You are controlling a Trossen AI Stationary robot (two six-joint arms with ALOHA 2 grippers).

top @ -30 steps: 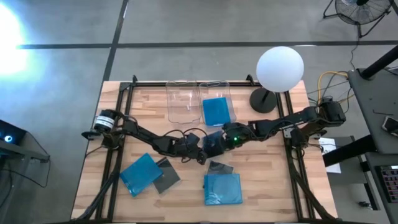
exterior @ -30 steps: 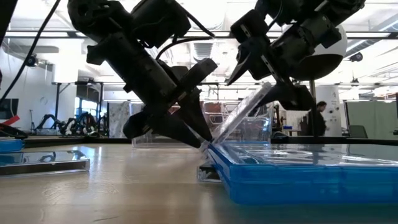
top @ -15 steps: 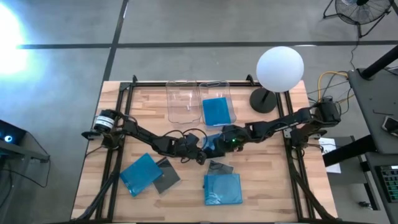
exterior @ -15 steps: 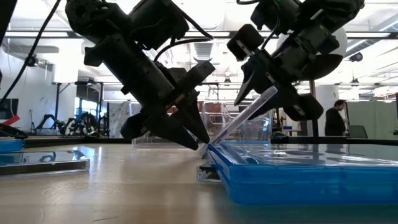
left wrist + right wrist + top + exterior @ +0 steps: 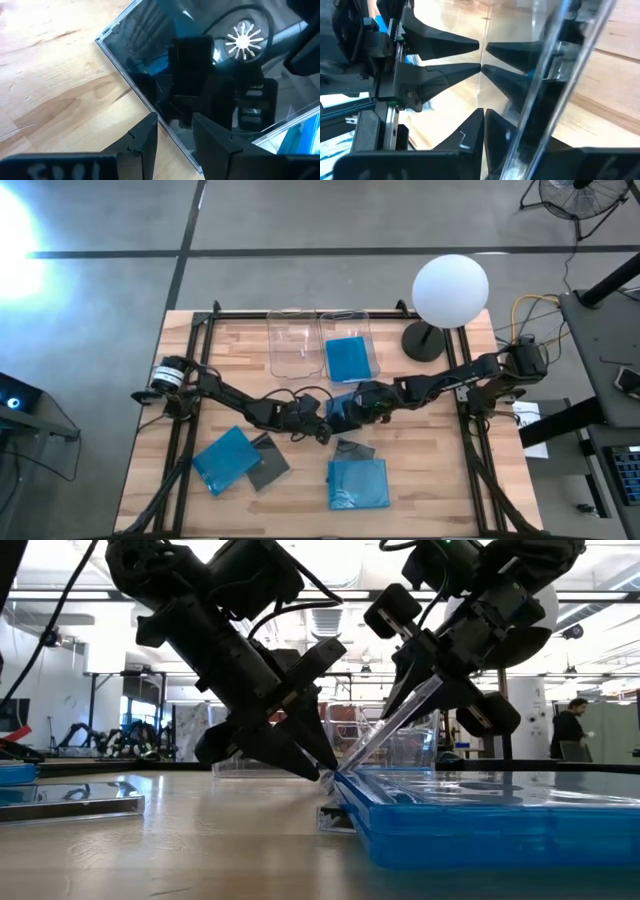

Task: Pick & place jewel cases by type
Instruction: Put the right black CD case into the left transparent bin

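Observation:
A dark see-through jewel case [image 5: 385, 735] stands tilted at mid-table [image 5: 343, 400], its lower edge down by a blue case [image 5: 480, 815]. My left gripper [image 5: 322, 768] comes from the left with its fingers a little apart at the case's lower edge. My right gripper [image 5: 428, 690] comes from the right and is shut on its raised edge. Other jewel cases lie flat: a blue one [image 5: 225, 458], a dark one [image 5: 268, 464], another dark one [image 5: 352, 448] and a blue one [image 5: 358, 483]. My left gripper sets both fingertips [image 5: 472, 47] against the case's slanting face [image 5: 165, 65] close to its lower edge, slanting down from the table's left; nothing lies between the fingers. My right gripper pinches the case's raised edge [image 5: 436, 686] between its two fingers [image 5: 470, 132], slanting down from the right. The case stays tilted, lower edge down.
Two clear bins stand at the far side, the left one [image 5: 294, 345] bare, the right one [image 5: 366, 330] holding a blue case [image 5: 347, 360]. A lamp with a white globe [image 5: 450, 290] stands at the far right. A black frame [image 5: 200, 330] borders the table.
My right gripper has sunk a little, rolled, and shut from half open onto the tilted case's raised edge. The case has kept its tilt.

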